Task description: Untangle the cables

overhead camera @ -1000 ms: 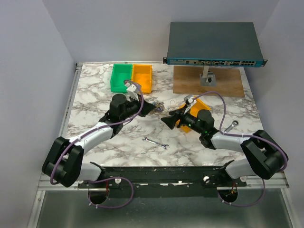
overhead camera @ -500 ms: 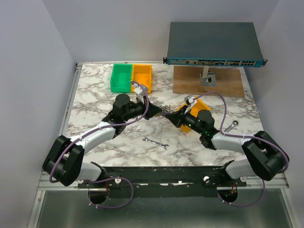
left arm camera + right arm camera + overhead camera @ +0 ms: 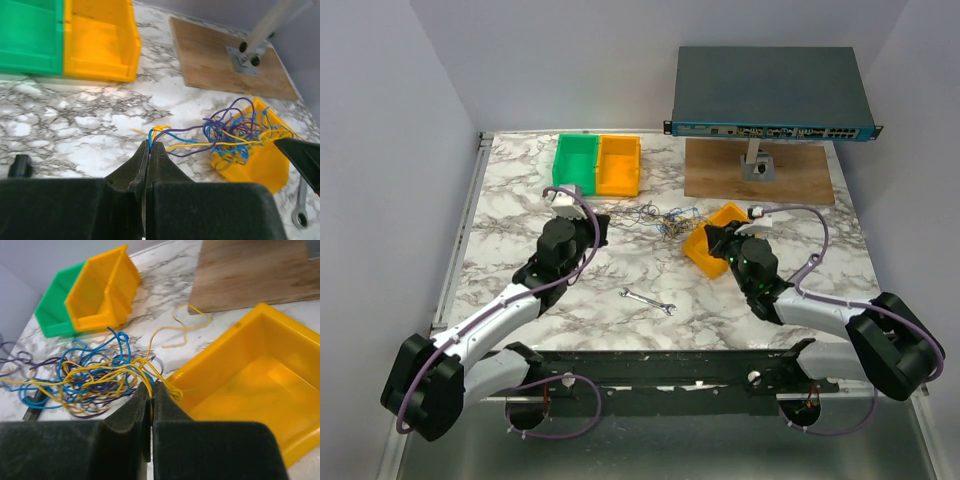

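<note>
Wrist views: left hand (image 3: 150,149), right hand (image 3: 151,391) both pinching thin blue, yellow, purple cables (image 3: 95,375); all looking knotted, untangling barely starting.

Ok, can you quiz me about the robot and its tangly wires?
1. True or false: the left gripper and the right gripper are both shut on the cables.
2. The bin beside the green bin is: A yellow, B blue, C white.
3. Fill in: the silver tool nearest the robot is a ____.
Key: 1 true; 2 A; 3 wrench.
</note>
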Controlling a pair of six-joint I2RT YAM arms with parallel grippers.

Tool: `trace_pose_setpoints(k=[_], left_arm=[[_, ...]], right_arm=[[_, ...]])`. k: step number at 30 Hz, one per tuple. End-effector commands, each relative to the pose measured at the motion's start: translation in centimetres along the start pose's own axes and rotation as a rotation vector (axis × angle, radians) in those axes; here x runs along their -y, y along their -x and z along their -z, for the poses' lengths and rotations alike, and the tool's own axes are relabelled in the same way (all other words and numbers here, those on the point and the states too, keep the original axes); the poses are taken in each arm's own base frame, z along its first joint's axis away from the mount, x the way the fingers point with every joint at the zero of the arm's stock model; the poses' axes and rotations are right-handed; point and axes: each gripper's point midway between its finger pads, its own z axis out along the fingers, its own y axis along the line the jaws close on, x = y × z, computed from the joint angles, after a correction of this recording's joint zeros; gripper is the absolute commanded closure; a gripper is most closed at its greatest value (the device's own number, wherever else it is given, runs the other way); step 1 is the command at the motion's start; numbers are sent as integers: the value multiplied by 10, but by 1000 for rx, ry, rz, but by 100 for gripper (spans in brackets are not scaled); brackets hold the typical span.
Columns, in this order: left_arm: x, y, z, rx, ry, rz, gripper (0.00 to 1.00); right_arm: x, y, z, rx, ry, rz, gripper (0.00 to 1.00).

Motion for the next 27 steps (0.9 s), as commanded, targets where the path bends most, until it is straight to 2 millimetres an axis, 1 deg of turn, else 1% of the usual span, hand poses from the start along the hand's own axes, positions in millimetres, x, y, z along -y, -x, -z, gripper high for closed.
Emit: trace_pose_setpoints(k=[1, 3, 5, 6, 7, 9, 10, 11, 12, 13, 14, 15, 16, 17, 18, 19, 21, 23, 24, 26, 27], left_arm=[[-49, 16, 10, 114, 255, 29, 100], [-54, 13, 10, 101, 286, 31, 100], [-59, 13, 10, 95, 320, 37, 100], [-68, 11, 11, 98, 372, 58, 100], [-82, 7, 15, 98, 451, 82, 100], [-107, 5, 27, 119, 613, 151, 100], [-116, 3, 35, 111, 673, 156, 100], [-121, 6, 40, 123, 713, 165, 100], [-124, 6, 44, 128, 738, 172, 100], [-122, 8, 44, 131, 726, 166, 100], [-114, 11, 38, 133, 671, 157, 100], [-105, 11, 32, 117, 600, 133, 100], [-86, 12, 23, 96, 474, 99, 100], [-64, 12, 14, 77, 335, 51, 100], [-35, 12, 8, 66, 156, -10, 100], [-11, 15, 6, 81, 14, -33, 94], [27, 8, 9, 71, -210, -67, 67], [40, 2, 6, 37, -277, -84, 46], [45, 1, 3, 16, -298, -93, 40], [52, -7, -4, -38, -330, -100, 32], [58, -13, -6, -67, -359, -104, 30]], right_arm=[[45, 11, 6, 91, -230, -43, 99], [49, 12, 8, 99, -254, -56, 99], [48, 14, 8, 106, -253, -59, 99], [49, 15, 8, 112, -258, -62, 99], [52, 17, 9, 123, -277, -63, 99], [67, 21, 13, 157, -364, -94, 99], [75, 23, 16, 175, -416, -114, 99], [83, 23, 20, 191, -466, -148, 99], [85, 23, 22, 195, -482, -163, 99], [81, 23, 20, 187, -456, -153, 99], [74, 24, 18, 177, -409, -133, 99], [60, 21, 14, 146, -330, -118, 99], [47, 20, 11, 125, -252, -93, 99], [29, 16, 9, 90, -148, -56, 99], [15, 13, 7, 68, -63, -14, 99], [0, 8, 6, 35, 23, 5, 99], [-22, 0, 6, -17, 141, 40, 99], [-39, -7, 8, -50, 245, 60, 99], [-48, -9, 11, -61, 299, 69, 99], [-57, -12, 15, -72, 359, 69, 99], [-60, -12, 16, -74, 375, 69, 99]])
